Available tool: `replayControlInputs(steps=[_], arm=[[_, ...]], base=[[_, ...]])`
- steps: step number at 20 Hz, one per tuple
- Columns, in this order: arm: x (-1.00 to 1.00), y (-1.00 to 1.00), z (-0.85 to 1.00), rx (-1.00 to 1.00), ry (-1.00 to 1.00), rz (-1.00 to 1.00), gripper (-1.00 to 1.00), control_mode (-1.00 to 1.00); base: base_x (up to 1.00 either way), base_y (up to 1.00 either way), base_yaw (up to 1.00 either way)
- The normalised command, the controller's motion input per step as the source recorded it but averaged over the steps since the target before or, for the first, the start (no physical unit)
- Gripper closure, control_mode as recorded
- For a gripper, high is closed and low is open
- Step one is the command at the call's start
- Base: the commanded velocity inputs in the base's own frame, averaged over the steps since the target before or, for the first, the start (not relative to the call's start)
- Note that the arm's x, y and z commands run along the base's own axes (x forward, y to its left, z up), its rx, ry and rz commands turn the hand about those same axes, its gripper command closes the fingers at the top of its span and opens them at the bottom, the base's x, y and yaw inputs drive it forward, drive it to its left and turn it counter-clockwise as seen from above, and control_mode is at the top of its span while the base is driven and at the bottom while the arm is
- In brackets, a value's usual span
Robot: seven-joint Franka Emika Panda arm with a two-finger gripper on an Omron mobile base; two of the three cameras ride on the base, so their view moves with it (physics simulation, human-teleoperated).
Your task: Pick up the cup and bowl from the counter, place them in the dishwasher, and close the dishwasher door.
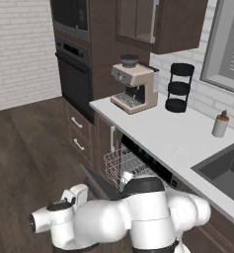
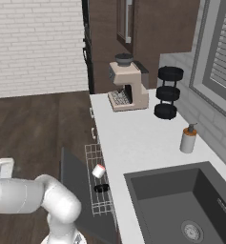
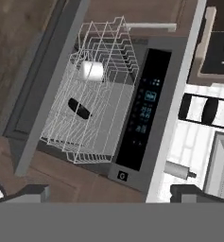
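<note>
The dishwasher door (image 2: 76,188) hangs partly open and slants upward, with the silver wire rack (image 2: 96,190) pulled out over it. The cup (image 2: 98,170), white with a red top, lies on its side in the rack. The black bowl (image 2: 101,188) sits just in front of it. From above, the cup (image 3: 92,71) and the bowl (image 3: 79,108) rest in the rack (image 3: 104,127) beside the dark control strip (image 3: 144,111). My gripper (image 3: 112,194) hovers high above the door (image 3: 40,94), open, with its fingertips (image 3: 34,193) far apart and nothing between them. It is out over the floor, left of the door.
On the counter (image 1: 153,128) stand a beige coffee machine (image 1: 134,86), a black three-tier stand (image 1: 180,88) and a soap bottle (image 1: 220,123). A dark sink (image 1: 227,170) is set in at the right. A black wall oven (image 1: 74,74) stands at the far left, and wood floor spreads to the left.
</note>
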Motion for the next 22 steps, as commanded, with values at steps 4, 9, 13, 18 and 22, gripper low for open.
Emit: replayControlInputs(steps=[4, 9, 13, 18, 22], arm=[[0.25, 0.00, -0.76, -0.24, -0.02, -0.21, -1.00, -1.00], [0.42, 0.00, -0.73, -0.22, -0.03, -0.19, -1.00, -1.00], [0.56, -0.01, -0.68, -0.18, -0.01, -0.17, -1.00, -1.00], [0.66, -0.10, -0.64, -0.14, 0.00, -0.14, -1.00, -1.00], [0.62, -0.12, -0.56, -0.05, 0.00, -0.02, -1.00, -1.00]], base=[[0.00, 0.00, 0.00], [0.00, 0.00, 0.00], [0.00, 0.00, 0.00], [0.00, 0.00, 0.00], [0.00, 0.00, 0.00]])
